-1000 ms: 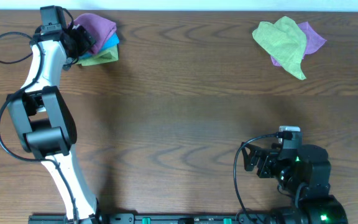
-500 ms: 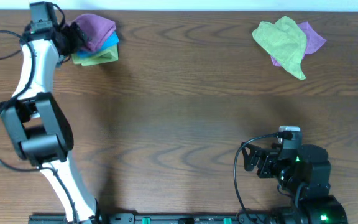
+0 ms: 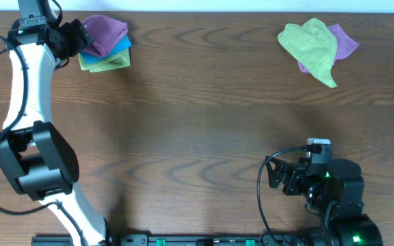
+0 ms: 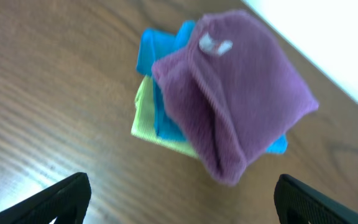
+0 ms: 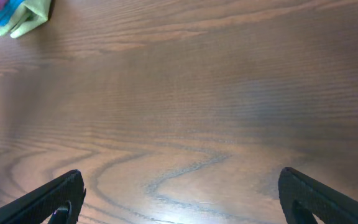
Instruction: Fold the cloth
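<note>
The purple cloth (image 3: 106, 31) lies folded on top of a stack at the table's far left, over a bright blue cloth (image 3: 120, 48) and a lime-green cloth (image 3: 108, 63). In the left wrist view the purple cloth (image 4: 241, 93) shows a small white tag (image 4: 215, 43) near its top. My left gripper (image 3: 74, 39) is open and empty just left of the stack, its fingers (image 4: 182, 199) apart from the cloth. My right gripper (image 3: 279, 176) is open and empty near the front right, over bare wood (image 5: 182, 199).
A crumpled lime-green cloth (image 3: 311, 44) lies over another purple cloth (image 3: 345, 39) at the far right. The table's far edge runs just behind both piles. The stack shows small in the right wrist view (image 5: 17, 15).
My left arm has drawn back to the left, away from the stack; the purple cloth stays on top. The right arm has not moved.
</note>
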You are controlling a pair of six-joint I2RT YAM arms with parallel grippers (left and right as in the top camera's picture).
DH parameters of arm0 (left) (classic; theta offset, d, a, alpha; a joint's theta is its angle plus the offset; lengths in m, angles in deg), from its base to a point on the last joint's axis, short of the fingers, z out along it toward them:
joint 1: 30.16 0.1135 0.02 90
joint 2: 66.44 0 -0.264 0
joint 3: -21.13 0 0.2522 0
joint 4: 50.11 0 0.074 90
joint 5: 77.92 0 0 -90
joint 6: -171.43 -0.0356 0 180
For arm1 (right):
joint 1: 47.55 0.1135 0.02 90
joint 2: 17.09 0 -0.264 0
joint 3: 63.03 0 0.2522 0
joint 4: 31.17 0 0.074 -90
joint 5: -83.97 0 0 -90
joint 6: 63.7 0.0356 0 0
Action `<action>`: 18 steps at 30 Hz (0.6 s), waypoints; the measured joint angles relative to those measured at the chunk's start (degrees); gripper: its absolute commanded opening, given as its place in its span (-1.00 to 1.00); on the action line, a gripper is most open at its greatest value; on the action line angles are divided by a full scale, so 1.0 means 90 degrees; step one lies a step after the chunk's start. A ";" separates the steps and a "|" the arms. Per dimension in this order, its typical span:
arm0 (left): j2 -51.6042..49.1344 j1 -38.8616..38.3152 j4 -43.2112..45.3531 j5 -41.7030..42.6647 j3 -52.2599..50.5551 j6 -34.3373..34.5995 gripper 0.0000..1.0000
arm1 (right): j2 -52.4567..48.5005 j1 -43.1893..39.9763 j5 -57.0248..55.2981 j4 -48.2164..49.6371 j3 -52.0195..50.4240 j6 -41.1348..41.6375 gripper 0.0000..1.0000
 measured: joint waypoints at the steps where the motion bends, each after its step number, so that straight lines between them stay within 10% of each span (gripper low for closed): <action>1: 0.0034 -0.0015 -0.0143 0.0012 0.0000 -0.0092 0.91 | 0.0000 0.0000 0.0000 -0.0002 0.0000 0.0000 0.99; 18: 0.0483 -0.0546 -0.2047 0.0539 0.0005 -0.0753 0.91 | 0.0000 0.0000 0.0000 0.0000 0.0000 0.0000 0.98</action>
